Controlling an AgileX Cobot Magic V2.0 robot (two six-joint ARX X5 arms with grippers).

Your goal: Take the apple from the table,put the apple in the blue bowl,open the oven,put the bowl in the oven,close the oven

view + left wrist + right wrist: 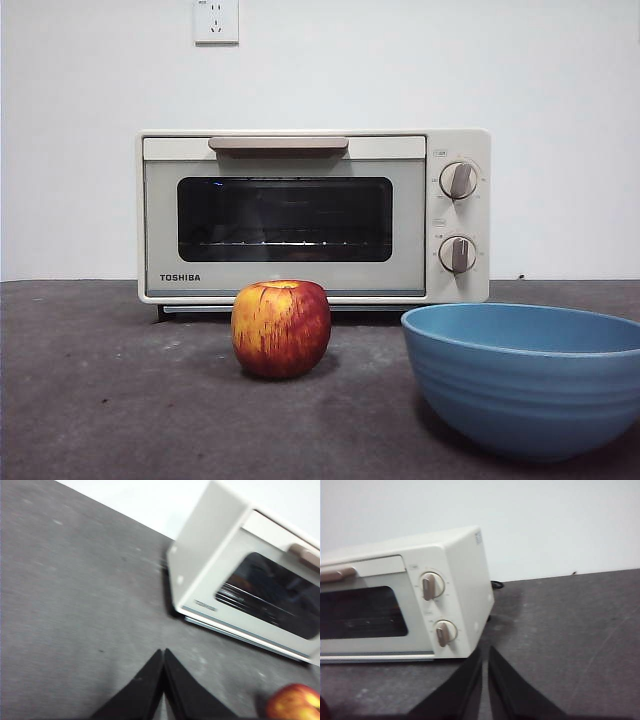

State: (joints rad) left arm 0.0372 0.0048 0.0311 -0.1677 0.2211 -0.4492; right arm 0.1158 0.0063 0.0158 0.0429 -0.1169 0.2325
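- Two things stand nearest on the dark grey bench (90,400): the blue bowl (525,380), upright at the front right and cut by the picture's right edge, and the apple (281,327) left of it, apart from it.
- Bare bench lies open to the apple's left and between apple and bowl.
- Behind the apple stands the oven (313,216), door closed, its handle (278,146) along the door's top edge and two knobs (458,181) on its right panel.
- The left claw (163,655) hangs clenched and empty above bare bench, with the apple and the oven's left corner near.
- The right claw (484,652) hangs almost closed, empty, near the oven's right corner.
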